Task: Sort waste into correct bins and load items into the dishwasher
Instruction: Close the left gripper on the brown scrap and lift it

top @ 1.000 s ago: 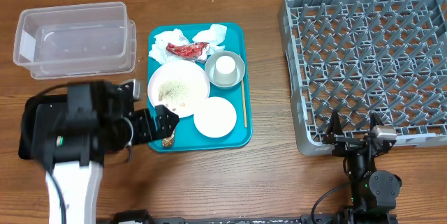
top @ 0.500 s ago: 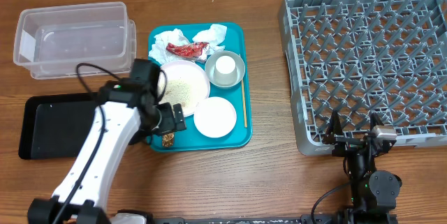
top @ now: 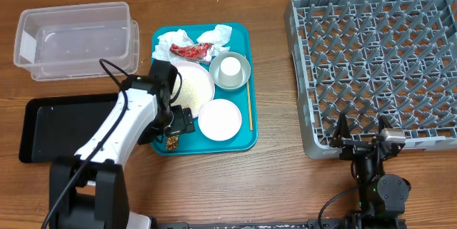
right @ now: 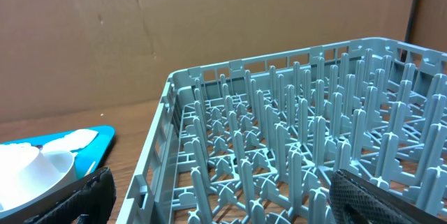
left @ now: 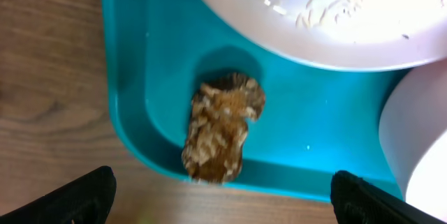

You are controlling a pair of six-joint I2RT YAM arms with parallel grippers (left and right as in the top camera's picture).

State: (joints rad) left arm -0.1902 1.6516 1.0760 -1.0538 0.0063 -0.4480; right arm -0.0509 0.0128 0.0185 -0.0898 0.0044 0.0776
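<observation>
My left gripper (top: 176,128) (left: 223,206) is open and empty, just above the brown food lump (top: 172,143) (left: 222,137) in the front left corner of the teal tray (top: 240,140) (left: 160,77). The white plate (top: 193,86) (left: 328,21) carries rice-like crumbs. Beside it are the pale pinkish dish (top: 220,120) (left: 422,147), the grey-rimmed bowl (top: 243,66) holding the white cup (top: 230,67), and the wooden stick (top: 250,106). Crumpled napkins (top: 173,40) and a red wrapper (top: 190,51) lie at the tray's back. My right gripper (top: 363,140) (right: 230,203) is open and empty at the front edge of the grey dish rack (top: 378,58) (right: 293,140).
The clear plastic tub (top: 75,40) stands at the back left. The black tray (top: 57,129) lies in front of it, left of the teal tray, partly under my left arm. The teal tray's edge shows in the right wrist view (right: 94,140).
My left arm has come down at the teal tray's front left corner, over the brown lump. The right arm has not moved.
</observation>
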